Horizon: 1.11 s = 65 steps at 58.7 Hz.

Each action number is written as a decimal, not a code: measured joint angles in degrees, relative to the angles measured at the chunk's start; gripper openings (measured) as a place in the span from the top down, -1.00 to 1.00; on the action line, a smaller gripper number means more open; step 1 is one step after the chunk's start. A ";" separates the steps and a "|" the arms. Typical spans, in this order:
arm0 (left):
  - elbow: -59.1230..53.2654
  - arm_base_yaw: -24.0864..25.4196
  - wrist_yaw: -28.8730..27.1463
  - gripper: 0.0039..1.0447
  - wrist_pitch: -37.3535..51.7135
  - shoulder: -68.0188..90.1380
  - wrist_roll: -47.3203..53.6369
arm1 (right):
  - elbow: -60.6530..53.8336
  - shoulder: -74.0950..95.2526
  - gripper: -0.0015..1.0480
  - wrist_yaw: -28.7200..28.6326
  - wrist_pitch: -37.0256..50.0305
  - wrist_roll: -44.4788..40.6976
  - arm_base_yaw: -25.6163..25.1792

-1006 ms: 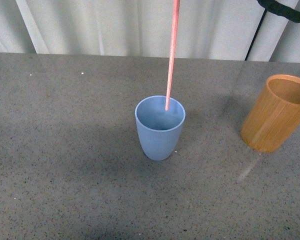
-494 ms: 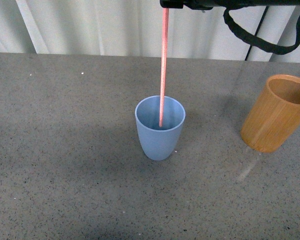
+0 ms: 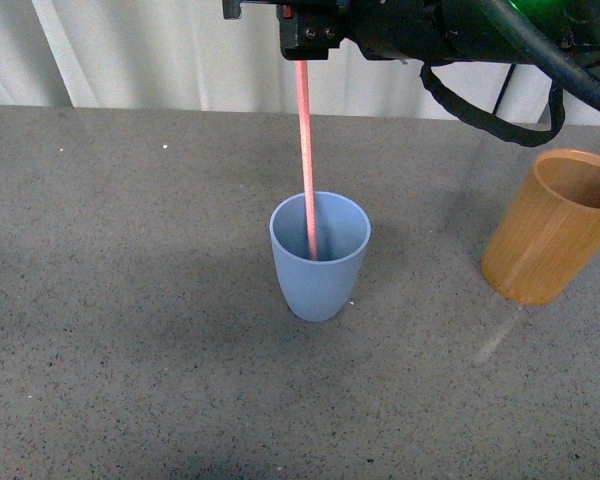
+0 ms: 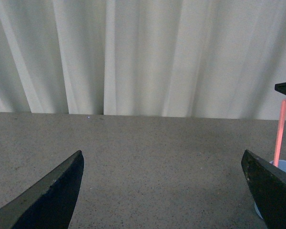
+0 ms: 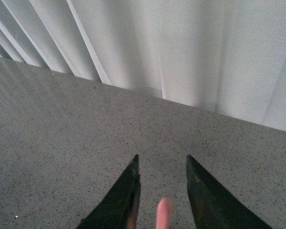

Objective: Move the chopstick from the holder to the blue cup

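Fingers, right gripper (image 3: 302,56): closing narrowly around the top end of the chopstick (image 3: 307,160); in the right wrist view the two fingers (image 5: 126,195) are flanking the pink end with a slim gap showing on each side, so pad contact is not showing directly.
Grip judgement: the stick is standing near upright without resting on a rim, so the right gripper is probably carrying it.
Fingers, left gripper (image 4: 164,191): spreading wide and holding nothing.
Chopstick position: hanging straight above the blue cup (image 3: 320,275), with its lower end sitting inside the cup mouth, toward the near wall.
Holder (image 3: 555,225): standing upright and apart from the blue cup, on the right arm's side, with nothing rising out of it.
Table (image 3: 130,350): carrying both cups; a pale curtain (image 3: 160,50) is hanging beyond the blue cup.
Handling, judged: the chopstick is looking light, stiff and smooth, so it is likely to pivot or slide in a loose pinch.
Hold point, judged: a pinch near the top end is suiting this step, keeping the fingers clear of the blue cup's rim while the stick is lowering.
Release note, judged: once freed, the stick is likely to tip against the rim; the blue cup looks light and may rock.
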 joint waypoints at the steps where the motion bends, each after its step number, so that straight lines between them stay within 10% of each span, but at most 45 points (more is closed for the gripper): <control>1: 0.00 0.00 -0.02 -0.87 0.00 0.00 0.00 | 0.00 0.00 0.23 0.09 0.00 0.00 0.02; 21: 0.00 0.00 0.00 -0.87 0.00 0.00 0.00 | -0.77 -1.29 -0.84 2.03 -0.42 -0.09 -0.02; 51: 0.00 0.00 -0.02 -0.87 0.00 0.00 0.00 | -11.32 -25.66 -0.81 31.39 -8.28 -5.14 -19.06; 61: 0.00 0.00 0.02 -0.87 0.00 -0.02 0.00 | -21.11 -35.45 -0.81 31.50 -9.46 -10.12 -22.71; 65: 0.00 0.00 0.00 -0.87 0.00 -0.04 0.00 | -25.14 -35.85 -0.57 17.51 0.48 -9.99 -24.48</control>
